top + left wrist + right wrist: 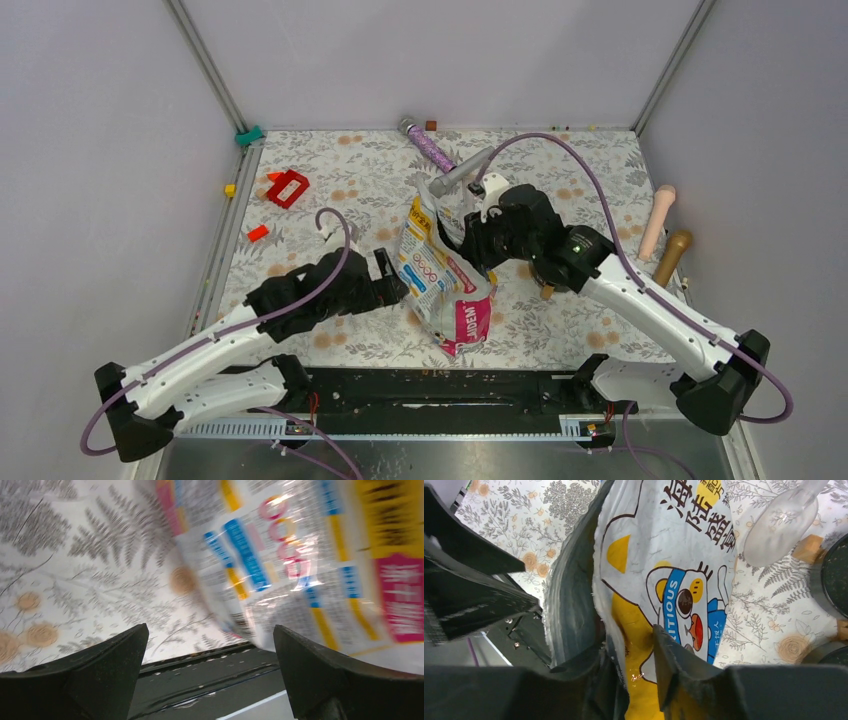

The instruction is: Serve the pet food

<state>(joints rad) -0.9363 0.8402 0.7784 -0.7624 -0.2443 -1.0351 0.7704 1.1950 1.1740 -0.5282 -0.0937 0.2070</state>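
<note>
- Kibble, the pet food to be served, shows nowhere on the mat; I judge it to be inside the glossy white, yellow and blue printed plastic pouch [440, 285], which lies mid-table on the grey floral mat [570, 325].
- Right gripper [629, 647] is closing on the pouch's front wall at its torn mouth, one finger inside and one outside, probably to hold the opening up and wide.
- Left gripper [209, 630] gapes fully and holds nothing, just beside the pouch's lower flank, likely on its way to grip the mouth's edge.
- Grey plastic scoop [462, 172] lies just beyond the mouth, handy for serving.
- Print reads 海陆盛宴 and the fragment "RITIOUS" beside a cartoon face with a blue band; the pink panel's lettering is too blurred to read.
</note>
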